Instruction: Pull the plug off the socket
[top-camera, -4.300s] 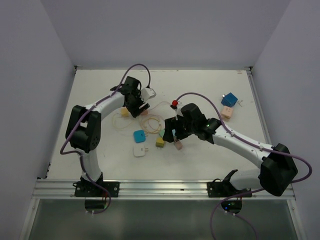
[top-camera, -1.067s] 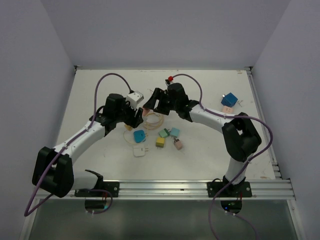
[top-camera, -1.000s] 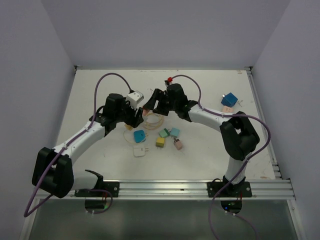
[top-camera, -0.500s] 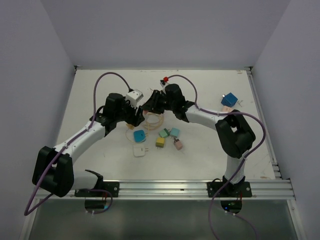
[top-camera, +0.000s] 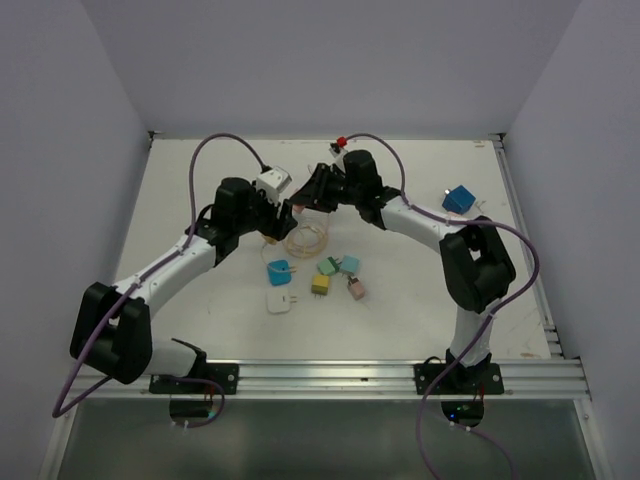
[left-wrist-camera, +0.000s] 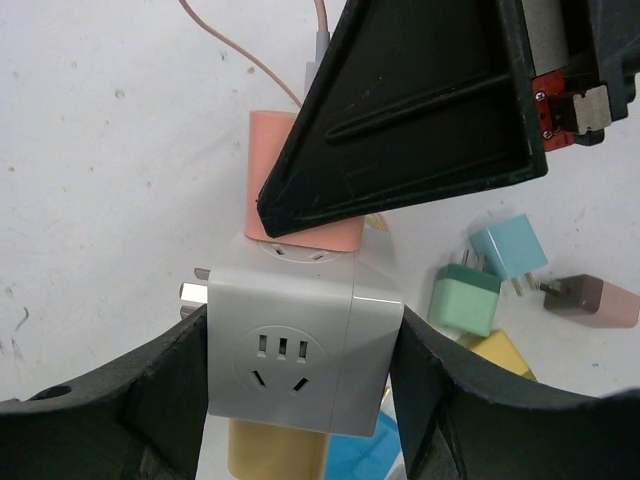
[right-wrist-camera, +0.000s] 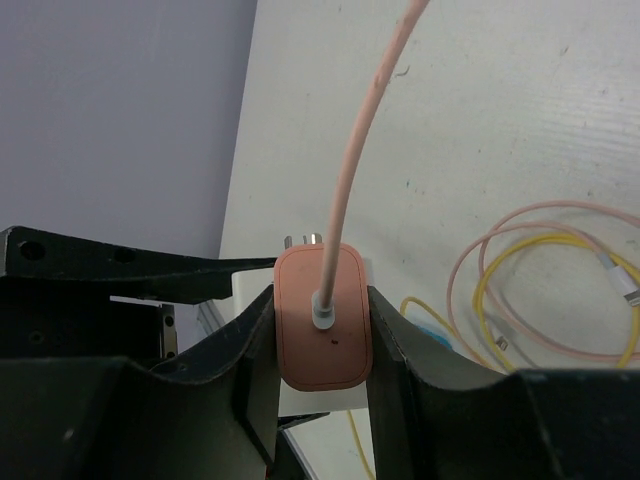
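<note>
A white cube socket (left-wrist-camera: 300, 345) hangs above the table, and my left gripper (left-wrist-camera: 300, 400) is shut on its two sides. A pink plug (left-wrist-camera: 265, 150) sits flush against the socket's far face. My right gripper (right-wrist-camera: 320, 330) is shut on this pink plug (right-wrist-camera: 335, 360), one finger on each long side. The plug's pink cable (right-wrist-camera: 370, 130) rises out of its back. A yellow plug (left-wrist-camera: 275, 455) sticks out of the socket's near side. In the top view the socket (top-camera: 272, 185) and both grippers meet at the back centre of the table.
Pink and yellow cables (top-camera: 310, 240) lie coiled under the grippers. Loose plugs lie nearer: blue (top-camera: 279, 270), white (top-camera: 280, 301), yellow (top-camera: 320, 285), teal (top-camera: 349, 265). A blue cube (top-camera: 458, 198) sits at the right. Walls enclose the table.
My right gripper has shut on the pink plug. It has moved well toward the back of the table, and my left gripper has risen with the socket.
</note>
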